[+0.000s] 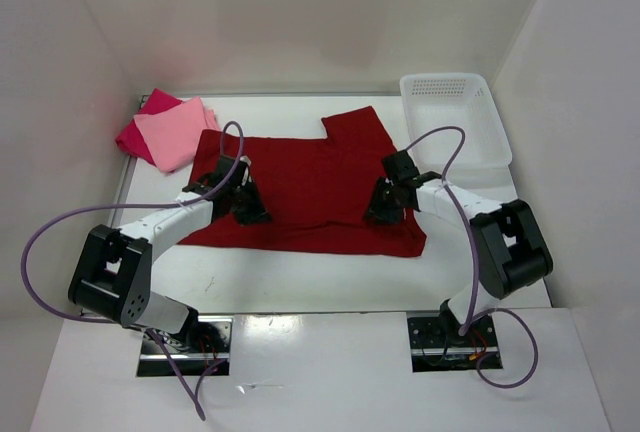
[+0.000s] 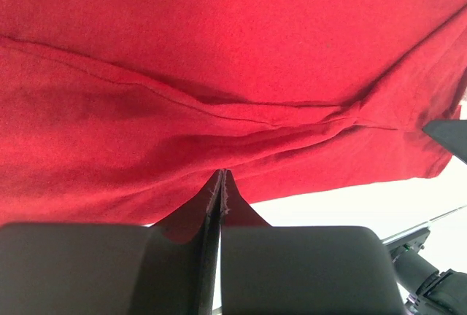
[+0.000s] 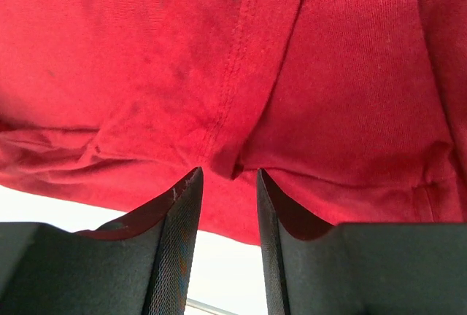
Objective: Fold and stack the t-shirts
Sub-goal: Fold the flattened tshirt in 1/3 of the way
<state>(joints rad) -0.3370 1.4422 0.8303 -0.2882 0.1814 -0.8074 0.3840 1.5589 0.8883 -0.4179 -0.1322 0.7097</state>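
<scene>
Left hand (image 2: 221,176) clamped together on nothing, over the dark red shirt (image 1: 310,187). Right hand (image 3: 228,173) fingers apart, astride a seam fold; contact hard to make out.

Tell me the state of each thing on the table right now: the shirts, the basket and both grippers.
dark red t-shirt: spread out flat on the table
pale pink t-shirt: folded, lying on the crimson-pink one
crimson-pink t-shirt: folded, bottom of the pile
basket: upright, empty
left gripper: shut, empty, over the dark red cloth
right gripper: open, straddling a fold of the dark red cloth
</scene>
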